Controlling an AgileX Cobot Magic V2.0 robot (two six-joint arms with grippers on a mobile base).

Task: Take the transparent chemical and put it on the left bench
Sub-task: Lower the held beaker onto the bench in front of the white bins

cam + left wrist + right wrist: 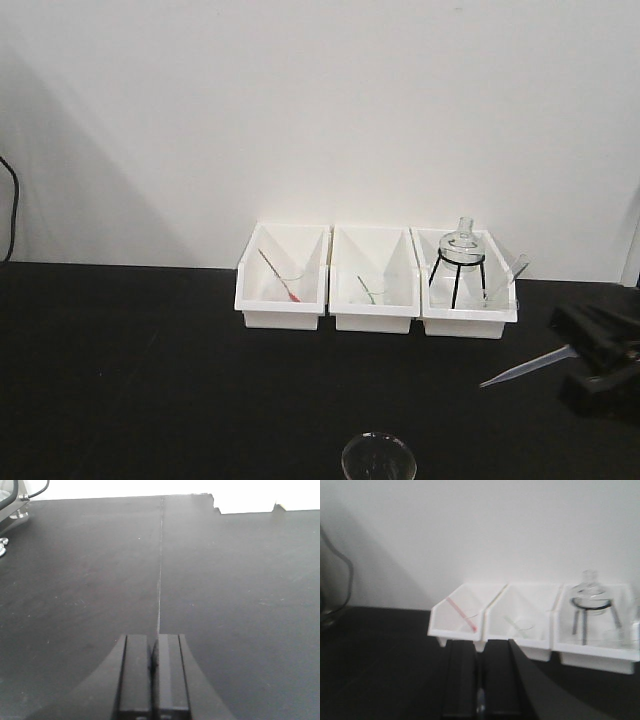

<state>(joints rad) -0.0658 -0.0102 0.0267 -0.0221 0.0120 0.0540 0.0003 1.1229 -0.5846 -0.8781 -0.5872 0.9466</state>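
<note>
The transparent chemical [525,366] stuck out to the left of the right claw [592,352], which pinched its bulb end. The tip slanted down toward the left bench [150,350]. Three white bins [374,322] stood beyond that claw. The left claw [154,641] was closed on nothing, low over the bench.

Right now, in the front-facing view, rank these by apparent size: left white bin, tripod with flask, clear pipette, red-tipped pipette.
1. left white bin
2. tripod with flask
3. clear pipette and red-tipped pipette, unranked: the clear one is nearer and partly hidden in the right gripper.
</note>
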